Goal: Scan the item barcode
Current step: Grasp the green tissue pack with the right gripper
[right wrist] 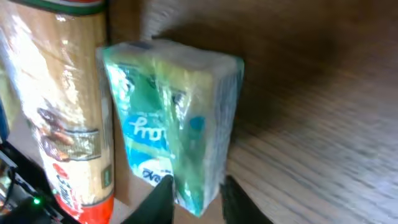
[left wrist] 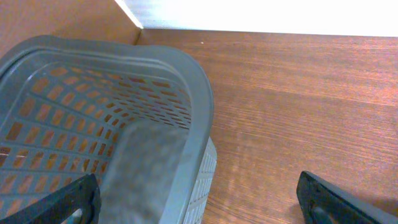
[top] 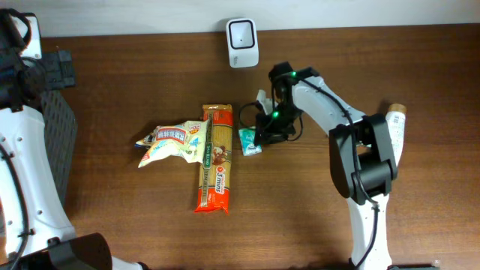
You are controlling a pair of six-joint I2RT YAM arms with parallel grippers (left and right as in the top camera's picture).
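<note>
Grey basket [left wrist: 186,68], contents blurred; right tool [right wrist: 196,198] pinches tissue pack [right wrist: 168,118].

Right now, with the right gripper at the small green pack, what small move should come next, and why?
Probably lift it straight up a little. The right gripper seems to pinch the green pack, which lies on the table beside the pasta packet; the white scanner stands apart.

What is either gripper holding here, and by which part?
Right gripper pinches the green tissue packet by one end; left gripper is open, empty.
</note>
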